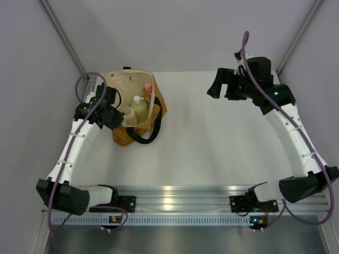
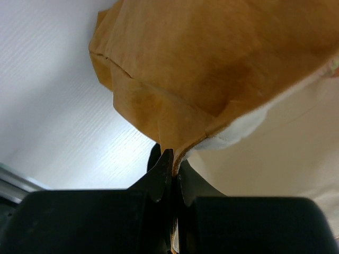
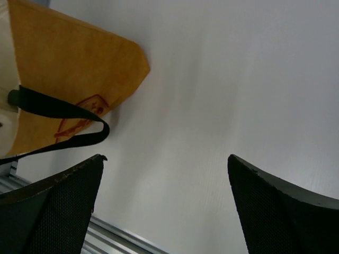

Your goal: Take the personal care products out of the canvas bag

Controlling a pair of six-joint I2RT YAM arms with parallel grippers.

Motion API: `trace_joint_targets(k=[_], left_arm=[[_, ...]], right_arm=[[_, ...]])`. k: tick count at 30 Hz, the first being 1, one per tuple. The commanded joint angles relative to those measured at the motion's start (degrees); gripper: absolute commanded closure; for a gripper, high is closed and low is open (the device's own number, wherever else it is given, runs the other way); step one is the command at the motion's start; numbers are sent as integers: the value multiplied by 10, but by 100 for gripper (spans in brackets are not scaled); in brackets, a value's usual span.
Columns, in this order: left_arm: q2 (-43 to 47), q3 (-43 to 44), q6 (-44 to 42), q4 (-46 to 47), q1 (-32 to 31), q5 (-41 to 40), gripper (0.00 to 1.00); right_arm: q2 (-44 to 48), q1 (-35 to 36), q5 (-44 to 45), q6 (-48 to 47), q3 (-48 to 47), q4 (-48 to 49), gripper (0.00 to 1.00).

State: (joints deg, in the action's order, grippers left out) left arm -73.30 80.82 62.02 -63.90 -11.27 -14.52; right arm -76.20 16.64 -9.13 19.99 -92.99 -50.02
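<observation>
The canvas bag (image 1: 127, 87) stands open at the back left of the table, cream lining showing, black strap (image 1: 148, 135) hanging at its front. Inside it I see a pale yellow-green bottle with a white pump (image 1: 139, 107), an orange-pink bottle (image 1: 148, 88) and a whitish bottle (image 1: 128, 114); the others are hidden. My left gripper (image 1: 114, 117) is shut on the bag's rim (image 2: 183, 151) at its near left edge. My right gripper (image 1: 214, 87) is open and empty, held above the table to the right of the bag (image 3: 58, 90).
An aluminium rail (image 1: 180, 198) runs along the near edge between the arm bases. Grey walls close in the table at the back and sides. White table surface (image 1: 212, 143) lies between the bag and the right arm.
</observation>
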Motion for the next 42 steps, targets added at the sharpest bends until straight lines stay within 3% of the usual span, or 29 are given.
trace_joint_targets(k=[1,10,16,21,27,42], left_arm=[[31,-59,23,-10,-16,22,100],[87,-139,42,7,-17,18,100],[95,-163,52,18,-17,1,100],[105,-181,73,17,-17,-22,100],[134,-222,103,16,-17,-38,100],[143,-212,122,11,-5,-46,100]], right_arm=[[-54,89,-8,14,-88,62,4],[-248,269,-9,29,-286,115,17],[-343,341,-22,12,-378,149,27],[-420,370,-13,-30,-428,157,36],[-482,386,-2,-60,-428,169,38],[-576,398,17,-83,-448,210,34]])
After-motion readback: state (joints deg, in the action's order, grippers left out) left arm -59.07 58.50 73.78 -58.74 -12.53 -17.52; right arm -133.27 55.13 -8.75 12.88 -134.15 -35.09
